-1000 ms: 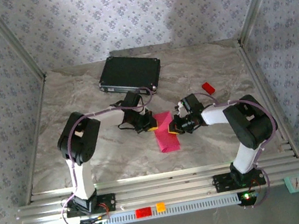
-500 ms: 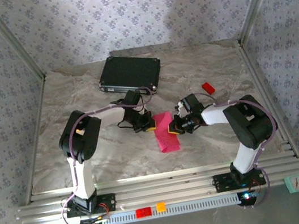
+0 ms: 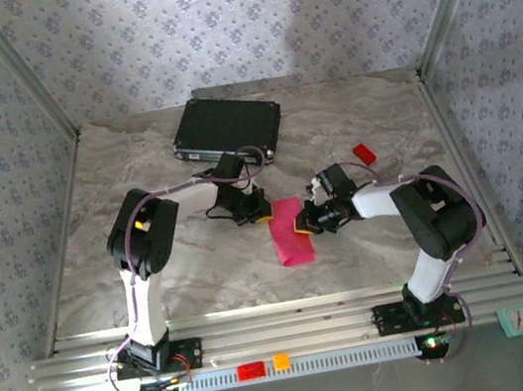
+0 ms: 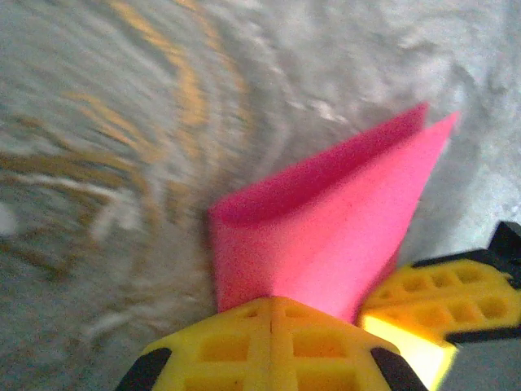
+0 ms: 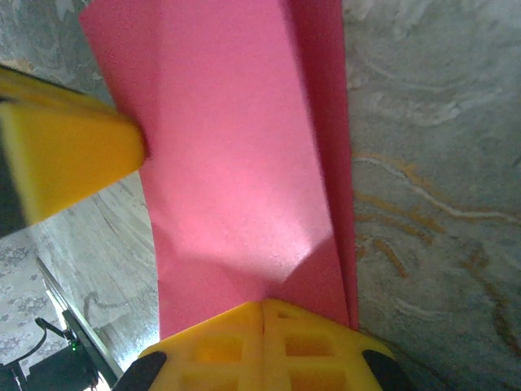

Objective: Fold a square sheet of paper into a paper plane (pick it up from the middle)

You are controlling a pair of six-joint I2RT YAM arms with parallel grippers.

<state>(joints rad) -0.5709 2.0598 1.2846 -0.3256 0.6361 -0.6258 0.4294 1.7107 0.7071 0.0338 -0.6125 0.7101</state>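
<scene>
From above, the pink paper sheet (image 3: 290, 236), folded into a long narrow strip, lies mid-frame on the marble worktop (image 3: 117, 169). The left hand (image 3: 262, 218) is at its upper left corner and the right hand (image 3: 303, 230) at its right edge. Bare worktop lies open to the left, the right and below the strip, out to the metal frame rails at the edges. A black case (image 3: 227, 127) sits closed near the far edge, well apart from the paper, so its contents cannot be told. A small red block (image 3: 364, 153) lies at upper right. In the left wrist view, the left hand (image 4: 270, 342) has its yellow fingers pressed together on the paper sheet (image 4: 326, 236). The paper's layers gape like a shallow trough, and the right hand's yellow finger (image 4: 440, 309) touches its lower right edge. In the right wrist view, the right hand (image 5: 262, 342) is likewise clamped tight on the near end of the sheet (image 5: 244, 179). The strip runs up the frame, with the left hand's finger (image 5: 65, 155) against its left edge and bare marble to the right.
</scene>
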